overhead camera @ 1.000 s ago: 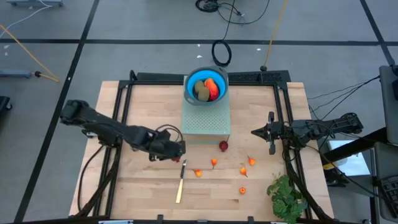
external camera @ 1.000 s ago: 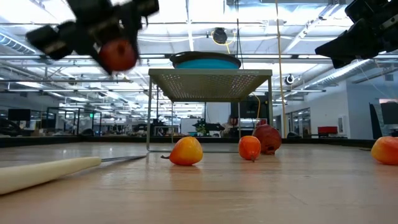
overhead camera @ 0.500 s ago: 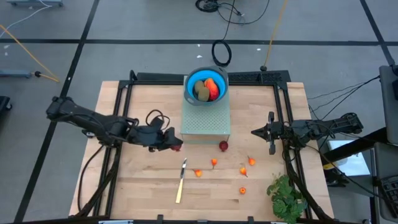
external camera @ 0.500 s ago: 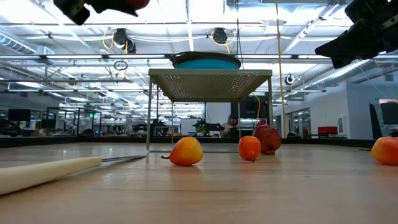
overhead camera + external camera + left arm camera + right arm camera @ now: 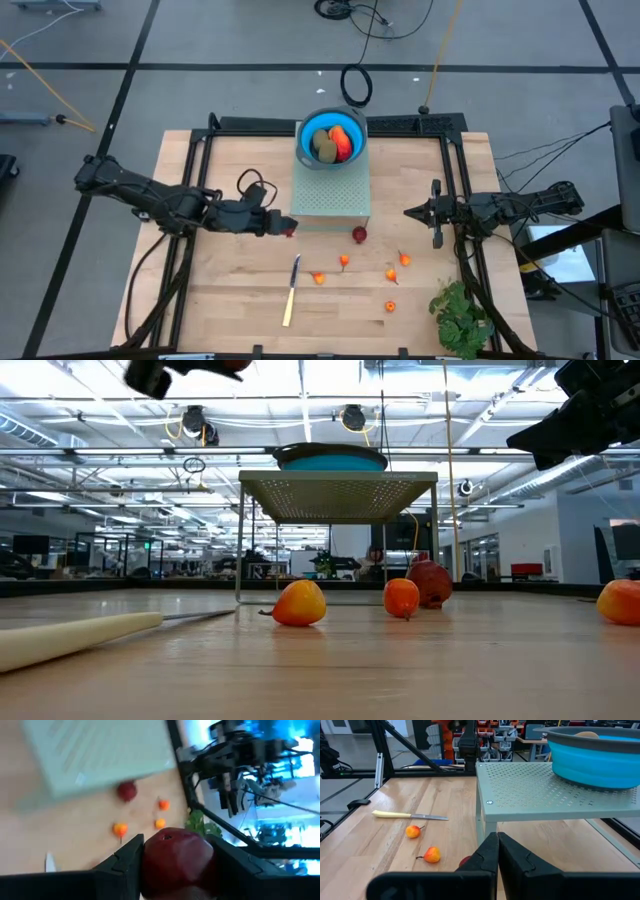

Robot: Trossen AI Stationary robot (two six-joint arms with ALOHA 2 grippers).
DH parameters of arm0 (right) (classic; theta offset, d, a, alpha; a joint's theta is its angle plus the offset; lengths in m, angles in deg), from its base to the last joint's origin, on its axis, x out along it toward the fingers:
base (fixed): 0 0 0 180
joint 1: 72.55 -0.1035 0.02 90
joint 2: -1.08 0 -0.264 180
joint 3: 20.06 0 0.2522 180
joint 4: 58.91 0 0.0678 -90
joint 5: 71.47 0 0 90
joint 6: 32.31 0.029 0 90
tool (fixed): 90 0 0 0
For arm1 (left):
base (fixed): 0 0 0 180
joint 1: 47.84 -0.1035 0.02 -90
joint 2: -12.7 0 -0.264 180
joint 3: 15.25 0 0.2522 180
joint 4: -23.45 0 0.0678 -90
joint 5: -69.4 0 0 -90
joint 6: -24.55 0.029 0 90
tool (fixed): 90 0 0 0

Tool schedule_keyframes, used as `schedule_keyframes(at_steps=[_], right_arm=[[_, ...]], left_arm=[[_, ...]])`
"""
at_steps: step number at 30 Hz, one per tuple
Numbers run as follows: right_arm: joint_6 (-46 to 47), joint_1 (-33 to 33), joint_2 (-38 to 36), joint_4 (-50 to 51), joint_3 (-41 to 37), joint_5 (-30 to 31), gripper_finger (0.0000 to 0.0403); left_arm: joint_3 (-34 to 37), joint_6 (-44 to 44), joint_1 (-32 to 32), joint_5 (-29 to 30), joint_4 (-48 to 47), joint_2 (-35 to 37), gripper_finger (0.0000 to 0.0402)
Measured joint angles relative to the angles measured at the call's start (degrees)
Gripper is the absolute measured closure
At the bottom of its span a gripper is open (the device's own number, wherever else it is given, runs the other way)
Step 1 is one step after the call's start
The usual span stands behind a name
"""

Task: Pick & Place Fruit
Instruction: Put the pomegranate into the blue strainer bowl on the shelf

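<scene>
My left gripper (image 5: 281,226) hovers left of the pale green perforated stand (image 5: 332,195), shut on a dark red ball (image 5: 177,860). In the low view it shows only at the top edge (image 5: 190,368). A blue bowl (image 5: 332,140) on the stand holds two olive-brown ovals and a red-orange oblong. A second dark red ball (image 5: 359,234) and several tiny orange bits (image 5: 343,261) rest on the wooden table. My right gripper (image 5: 436,213) waits shut at the right, holding nothing. My left gripper pinches the dark red ball by two opposite sides (image 5: 150,862) between its two fingers (image 5: 127,857). The fingers come from the table's left and slant a little downward. The ball is lifted well clear of the table.
A slim pale-handled knife (image 5: 291,290) lies near the front, left of the orange bits. A leafy green bunch (image 5: 460,315) sits at the front right corner. A black frame (image 5: 205,160) runs around the table. Bare wood lies left of the stand.
My left gripper has risen with the dark red ball, out past the top of the low view, and has drifted slightly toward the far edge. Its wrist has rolled. The ball stays between the fingers throughout.
</scene>
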Motion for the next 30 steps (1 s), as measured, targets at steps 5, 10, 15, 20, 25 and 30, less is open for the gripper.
schedule_keyframes(at_steps=[5, 10, 15, 20, 25, 30], right_arm=[[0.0, 0.0, 0.0, 0.0, 0.0, 0.0, 0.0403], [0.0, 0.0, 0.0, 0.0, 0.0, 0.0, 0.0403], [0.0, 0.0, 0.0, 0.0, 0.0, 0.0, 0.0403], [0.0, 0.0, 0.0, 0.0, 0.0, 0.0, 0.0403], [0.0, 0.0, 0.0, 0.0, 0.0, 0.0, 0.0403], [0.0, 0.0, 0.0, 0.0, 0.0, 0.0, 0.0403]], left_arm=[[0.0, 18.0, 0.0, 4.1, 6.4, 0.0, 0.0228], [0.0, 32.3, 0.0, 9.2, 12.7, 0.0, 0.021], [0.0, 47.3, -0.1, 12.3, 19.8, 0.0, 0.0208], [0.0, 61.4, -0.1, 14.5, 24.6, 0.0, 0.0228], [0.0, 73.6, -0.1, 17.8, 26.6, 0.0, 0.0222], [0.0, 82.2, -0.9, 20.5, 27.8, 0.0, 0.0202]])
